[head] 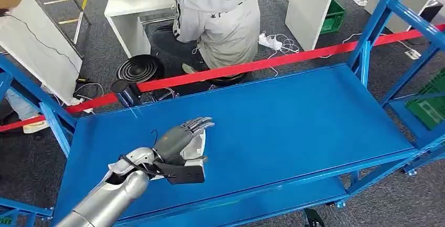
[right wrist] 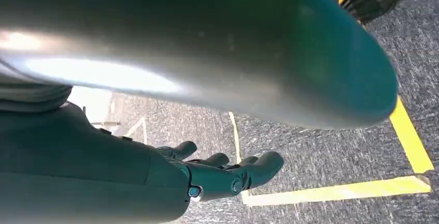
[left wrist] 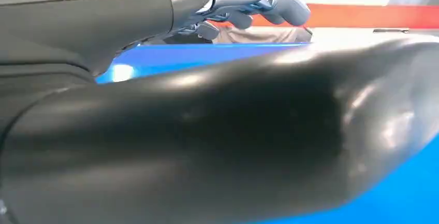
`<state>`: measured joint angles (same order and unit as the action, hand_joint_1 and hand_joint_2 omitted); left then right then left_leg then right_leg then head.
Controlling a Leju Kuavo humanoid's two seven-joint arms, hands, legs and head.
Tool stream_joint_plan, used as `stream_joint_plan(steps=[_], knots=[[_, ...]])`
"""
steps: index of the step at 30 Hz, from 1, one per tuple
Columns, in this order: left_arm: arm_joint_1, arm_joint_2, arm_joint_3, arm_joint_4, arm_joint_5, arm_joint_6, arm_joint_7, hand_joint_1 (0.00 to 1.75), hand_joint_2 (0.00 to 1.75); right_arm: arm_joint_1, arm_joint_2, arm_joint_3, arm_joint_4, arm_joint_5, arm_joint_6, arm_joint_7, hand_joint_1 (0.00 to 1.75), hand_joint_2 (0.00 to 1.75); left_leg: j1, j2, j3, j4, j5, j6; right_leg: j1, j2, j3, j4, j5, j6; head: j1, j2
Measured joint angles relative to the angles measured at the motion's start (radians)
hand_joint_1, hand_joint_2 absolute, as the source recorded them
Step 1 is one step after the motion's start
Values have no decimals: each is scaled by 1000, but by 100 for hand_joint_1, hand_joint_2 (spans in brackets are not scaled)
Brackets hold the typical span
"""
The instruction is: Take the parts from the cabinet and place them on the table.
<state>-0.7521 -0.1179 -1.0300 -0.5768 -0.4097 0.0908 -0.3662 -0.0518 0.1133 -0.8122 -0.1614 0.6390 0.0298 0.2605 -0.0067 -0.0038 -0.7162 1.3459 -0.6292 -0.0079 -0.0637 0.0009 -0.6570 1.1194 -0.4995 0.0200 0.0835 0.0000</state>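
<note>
While a person in a grey hoodie [head: 218, 17] is sitting at twelve o'clock beyond the red tape [head: 262, 64], the left hand [head: 181, 138] is lying, fingers extended, over a pale part [head: 202, 146] on the blue table [head: 294, 122], grasp unclear, and the right hand [right wrist: 228, 175] is hanging empty, loosely curled.

The silver left arm [head: 113, 195] carries black cables and ends in a dark-grey, seemingly metal-tipped left hand [head: 181, 138].
</note>
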Motion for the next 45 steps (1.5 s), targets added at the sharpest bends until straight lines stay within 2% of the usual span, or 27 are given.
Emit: stream_joint_plan(steps=[2, 3, 4, 6, 7, 8, 9, 10, 12, 13, 14, 15, 16, 17, 18, 19, 20, 21, 23, 25, 27, 31, 32, 35, 40, 43, 45], knots=[[-3, 0, 0, -3, 0, 0, 0, 0, 0, -1, 0, 0, 0, 0, 0, 0, 0, 0, -4, -2, 98, -176, 80, 18, 1, 0, 2, -7, 7, 3, 1, 0], [-6, 0, 1, -4, 0, 0, 0, 0, 0, -2, 0, 0, 0, 0, 0, 0, 0, 0, -10, -3, 149, -267, 107, 36, -4, 0, 5, -16, 14, 3, 0, 0], [-7, 0, 2, -5, 0, 1, 0, 0, 0, -2, 6, 0, 0, 0, 1, 0, 0, 0, -13, -3, 158, -296, 103, 34, -5, -1, 7, -25, 22, 14, 3, 0], [-11, 1, 2, -5, 0, 1, 0, 0, 0, -2, 5, 0, 0, 0, 0, 0, 0, 0, -23, -2, 155, -305, 119, 31, -16, 0, 9, -42, 37, 32, -3, 0], [-11, 2, 3, -5, 0, 0, 0, 0, 0, -1, 5, 0, 0, 0, 0, 0, 0, 0, -27, -3, 154, -311, 124, 34, -17, -1, 13, -54, 44, 40, -3, 0], [-11, 2, 3, -5, 0, 1, 0, 0, 0, 0, 5, 0, 0, 0, 1, 0, 0, 0, -31, -3, 162, -340, 141, 46, -12, -1, 22, -72, 54, 49, -3, 0], [-10, 1, 3, -5, 0, 1, 0, 0, 0, 0, 4, 0, 0, 0, 0, 0, 0, 0, -16, 3, 182, -367, 164, 42, -13, -4, 20, -59, 44, 44, -2, 0], [-14, -1, 4, -5, 0, 0, 0, 0, 0, -1, 2, 0, 0, 0, 0, 0, 0, 0, -18, 2, 179, -377, 173, 48, -2, -3, 6, -29, 8, 39, -2, 0], [-11, -3, 5, -5, 0, -5, 0, 0, 0, -2, 2, 0, 0, 2, 0, 3, 0, 0, -23, 3, 165, -375, 182, 55, 10, -2, -52, 115, -81, 34, 11, 0], [-7, -3, 5, -5, 0, -8, 0, 0, 0, -1, -1, 0, 0, 4, 0, 5, 0, 0, -28, 4, 155, -369, 184, 59, 18, -1, -79, 185, -112, 34, 11, 0], [-2, -4, 5, -5, -1, -9, 0, 0, 0, 0, -3, 0, 0, 6, 0, 7, 0, 0, -31, 4, 146, -362, 186, 61, 24, -1, -86, 216, -118, 33, 11, 0], [1, -5, 5, -5, -2, -10, 0, 0, 0, 0, -4, 0, 0, 6, -1, 7, 0, 0, -33, 4, 138, -354, 186, 62, 28, -1, -70, 199, -103, 31, 13, 0], [1, -5, 5, -5, -2, -11, -1, 0, 0, 0, -6, 0, 0, 6, -1, 5, 0, 175, -33, 3, 128, -344, 186, 62, 31, -1, -31, 140, -73, 30, 18, 0], [0, -7, 5, -5, -3, -11, -1, 0, 0, -2, -8, 0, 0, 6, -1, 5, 0, 175, -33, 3, 119, -332, 186, 61, 30, -2, 24, 51, -37, 30, 32, 0], [-1, -8, 6, -6, -3, -13, -1, 0, 0, -3, -8, 0, 0, 6, 0, 4, 0, 175, -33, 2, 108, -314, 183, 57, 27, -4, 74, -39, -25, 32, 39, 0], [-2, -8, 7, -5, -3, -13, -1, 0, 0, -5, -6, 0, 0, 6, 0, 4, 0, 175, -46, 1, 96, -304, 178, 51, 30, -2, 64, -31, -41, 25, 46, 0], [-2, -8, 7, -6, -5, -14, -2, 0, 0, -5, -5, 0, 0, 6, 0, 4, 0, 175, -46, -2, 90, -289, 170, 54, 27, 2, 62, -34, -27, 5, 44, 0], [-3, -9, 7, -8, -6, -14, -3, 0, 0, -4, -5, 0, 0, 6, 1, 5, 0, 175, -48, -2, 90, -292, 171, 53, 27, 3, 61, -33, -28, -2, 35, 0], [-3, -8, 8, -10, -9, -14, -9, 0, 0, -4, -4, 0, 0, 7, 3, 4, 0, 175, -48, -1, 86, -293, 176, 53, 27, 1, 59, -35, -21, -12, 31, 0], [-2, -8, 8, -10, -11, -12, -15, 0, 0, -4, -3, 0, 0, 8, 0, 3, 0, 175, -55, 0, 89, -307, 177, 56, 21, 4, 56, -36, -16, -6, 27, 0], [-1, -8, 9, -12, -11, -6, -18, 0, 0, -2, -3, 0, 0, 11, -8, 2, 0, 175, -59, 0, 88, -311, 187, 69, 17, 3, 54, -37, -15, -8, 27, 0], [0, -6, 11, -15, -13, -1, -20, 0, 0, -2, -2, -2, 0, 7, -18, -11, 0, 175, -58, 0, 88, -312, 192, 77, 18, 1, 55, -36, -13, -11, 28, 0], [1, -5, 11, -16, -14, 0, -20, 0, 0, -2, -2, -2, 0, 7, -18, -11, 0, 0, -58, 0, 88, -312, 192, 80, 19, 1, 55, -36, -13, -11, 28, 0], [2, -4, 13, -19, -19, 2, -20, 0, 0, -2, -3, -2, 0, 7, -16, -11, 0, 0, -57, 0, 88, -313, 193, 79, 21, 1, 55, -37, -12, -12, 28, 0], [3, -3, 16, -22, -21, 3, -17, 0, 0, -2, -3, -2, 0, 7, -12, -6, 0, 0, -57, -1, 95, -330, 208, 54, 21, 0, 57, -52, -5, -14, 29, 0], [5, -2, 16, -22, -22, 5, -17, 0, 0, -2, -3, -2, 0, 7, -12, -6, 0, 0, -57, -1, 96, -341, 214, 45, 21, -1, 59, -65, 4, -11, 29, 0], [5, -2, 16, -22, -22, 5, -17, 0, 0, -3, -4, -3, 0, 8, -12, -6, 0, 0, -56, -1, 96, -345, 216, 46, 21, -1, 60, -71, 7, -10, 29, 0]])
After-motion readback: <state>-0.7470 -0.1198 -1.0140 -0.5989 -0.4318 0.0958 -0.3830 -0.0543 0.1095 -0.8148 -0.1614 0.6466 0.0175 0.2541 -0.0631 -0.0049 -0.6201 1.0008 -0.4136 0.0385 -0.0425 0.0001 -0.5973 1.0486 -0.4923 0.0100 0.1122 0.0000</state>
